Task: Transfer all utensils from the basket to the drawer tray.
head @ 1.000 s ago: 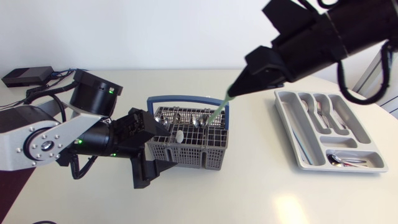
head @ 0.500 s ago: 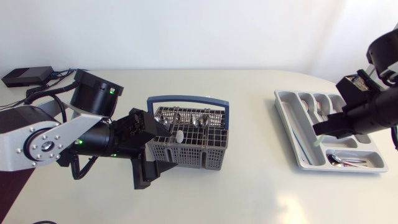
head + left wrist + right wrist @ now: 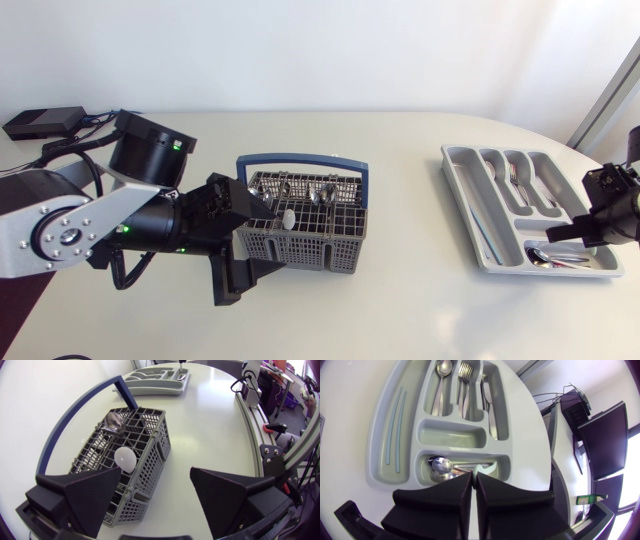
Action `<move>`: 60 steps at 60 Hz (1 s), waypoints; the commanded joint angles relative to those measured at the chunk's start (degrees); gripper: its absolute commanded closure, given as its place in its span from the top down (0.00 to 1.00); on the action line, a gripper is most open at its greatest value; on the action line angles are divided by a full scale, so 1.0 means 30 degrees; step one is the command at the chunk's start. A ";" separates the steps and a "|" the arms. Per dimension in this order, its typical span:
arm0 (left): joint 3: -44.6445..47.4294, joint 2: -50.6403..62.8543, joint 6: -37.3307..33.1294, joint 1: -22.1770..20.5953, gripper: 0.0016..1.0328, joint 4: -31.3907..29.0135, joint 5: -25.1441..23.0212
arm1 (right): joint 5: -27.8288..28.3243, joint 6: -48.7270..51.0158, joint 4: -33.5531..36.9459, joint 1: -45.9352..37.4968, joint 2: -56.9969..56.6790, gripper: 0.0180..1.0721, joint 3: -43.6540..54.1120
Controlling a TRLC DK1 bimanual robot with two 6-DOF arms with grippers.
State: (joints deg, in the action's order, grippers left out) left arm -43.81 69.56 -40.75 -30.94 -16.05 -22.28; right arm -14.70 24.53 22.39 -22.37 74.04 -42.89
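The grey utensil basket (image 3: 318, 248) with a blue handle stands mid-table; metal spoons (image 3: 322, 194) and a white spoon (image 3: 288, 216) stick up in it. My left gripper (image 3: 262, 242) is open at the basket's left end, and the basket's (image 3: 150, 435) near corner lies between its fingers (image 3: 155, 480), beside the white spoon (image 3: 125, 458). My right gripper (image 3: 556, 233) hangs over the front compartment of the grey drawer tray (image 3: 480, 250). In the right wrist view it (image 3: 474, 476) is shut on a pale green utensil (image 3: 488, 467), low over the spoons (image 3: 440, 466) in that compartment.
The tray (image 3: 380, 445) also holds forks (image 3: 465, 382) and two light blue sticks (image 3: 395, 425) in its long side slot. A black device (image 3: 42, 122) with cables lies at the back left corner. The table's rounded edge runs close behind the tray.
My right arm has swung from above the basket over to the tray, carrying the green utensil, and has come down to the front compartment. The left arm has kept still.
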 commanded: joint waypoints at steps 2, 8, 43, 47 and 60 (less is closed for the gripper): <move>0.0131 -0.0276 -0.0039 -0.0146 0.93 -0.0157 -0.0189 | -0.0286 0.0406 -0.0697 -0.0219 0.1277 0.11 0.0646; 0.0190 -0.0276 0.0049 -0.0205 0.93 -0.0157 -0.0189 | -0.0286 0.0347 -0.1341 -0.0219 0.2244 0.29 0.0851; -0.1656 0.0280 0.3447 -0.0410 0.93 -0.0332 0.0016 | 0.0359 0.0435 -0.0755 0.0631 -0.0539 0.95 0.1466; -0.1744 0.0280 0.3565 -0.0381 0.93 -0.0332 0.0074 | 0.1208 0.0406 0.0007 0.1012 -0.1916 0.95 0.1261; -0.1773 0.0925 0.3330 0.0118 0.93 -0.0244 0.0103 | 0.4021 -0.2114 0.4430 0.6490 -0.4553 0.95 -0.1053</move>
State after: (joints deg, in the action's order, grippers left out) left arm -47.64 70.76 -31.22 -31.51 -16.64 -22.04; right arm -4.16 21.87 32.97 -8.54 61.76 -43.03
